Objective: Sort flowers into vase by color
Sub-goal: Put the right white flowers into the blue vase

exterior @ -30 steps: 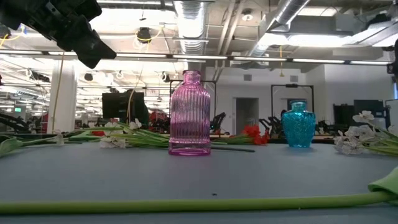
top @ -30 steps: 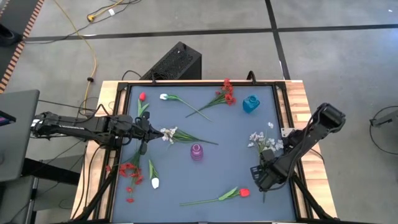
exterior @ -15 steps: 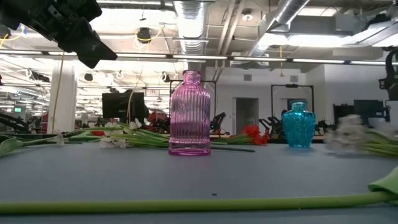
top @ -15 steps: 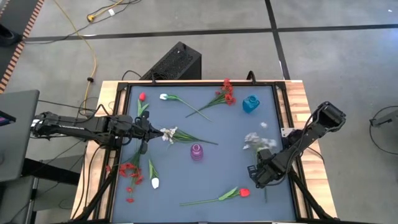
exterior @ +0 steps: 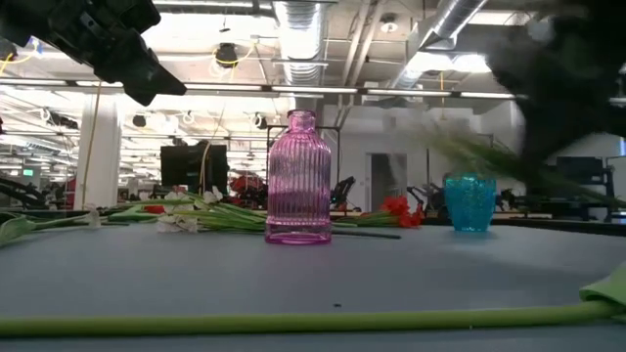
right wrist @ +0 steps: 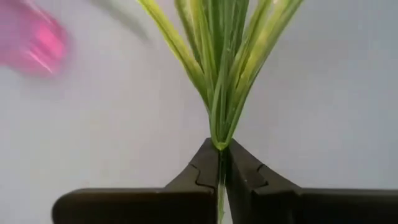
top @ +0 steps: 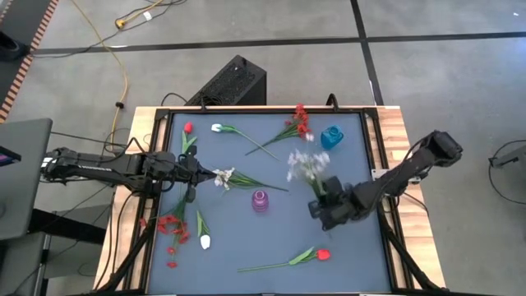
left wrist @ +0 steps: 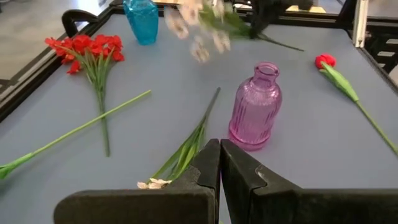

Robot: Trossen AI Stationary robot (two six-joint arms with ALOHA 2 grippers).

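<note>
My right gripper [top: 322, 204] is over the table's middle right, shut on a pale white spray [top: 304, 164] whose blossoms point toward the far edge, near the blue vase [top: 331, 137]. The spray shows blurred in the low view [exterior: 479, 152]. My left gripper [top: 201, 174] is shut and empty, raised above the table [exterior: 147, 78], just left of another white spray [top: 228, 177] that lies flat. The purple vase [top: 260, 201] stands mid-table. Red sprays [top: 296, 123] [top: 171, 226], red tulips [top: 187, 129] [top: 322, 255] and white buds [top: 217, 128] [top: 205, 241] lie flat around them. My right gripper pinches the white spray's stem [right wrist: 219, 148] between its two fingers, just below where the leaves fan out. The fingers come from the table's near right side and lie along the stem. The spray is lifted clear of the table and sticks out ahead of the fingers.
The table has a raised dark frame [top: 371, 156] round the blue mat. A long green stem [exterior: 293, 321] lies across the near part of the mat in the low view. A black box [top: 233, 82] stands on the floor beyond the far edge.
My right gripper has swung from near the table's right edge toward the middle and the far edge, carrying the white spray. The spray has come up off the mat and now sits left of the blue vase. My left gripper has kept still.
</note>
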